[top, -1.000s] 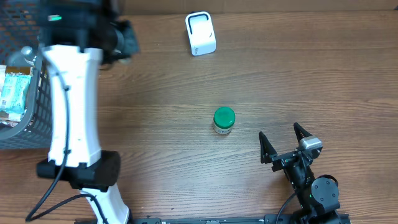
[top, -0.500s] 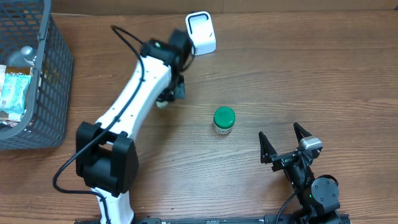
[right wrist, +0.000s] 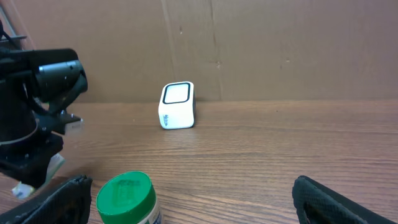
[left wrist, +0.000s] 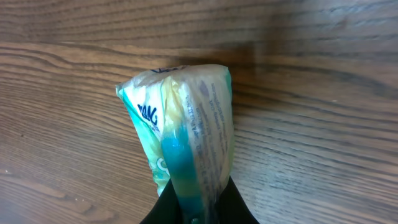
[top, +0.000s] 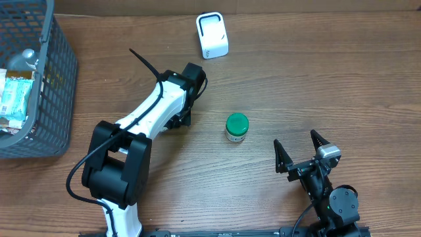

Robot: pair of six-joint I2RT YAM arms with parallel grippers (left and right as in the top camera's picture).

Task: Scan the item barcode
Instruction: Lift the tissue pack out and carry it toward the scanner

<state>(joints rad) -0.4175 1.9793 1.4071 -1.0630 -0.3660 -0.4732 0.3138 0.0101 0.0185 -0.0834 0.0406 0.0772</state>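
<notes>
Your wooden surface (top: 316, 72) carries a dark wire basket (top: 49, 99) at its left edge, with packets inside. Your left arm (top: 152, 113) stretches over the middle. Its left gripper (left wrist: 198, 188) is clenched on one end of a teal-and-white plastic-wrapped packet (left wrist: 186, 124), which sticks out past the fingertips over the wood. The packet is apart from the white barcode scanner (top: 212, 35) at the far edge. Your right gripper (top: 295, 139) is released, jaws spread wide, near the front edge. A green-lidded jar (top: 237, 127) stands between the two grippers.
</notes>
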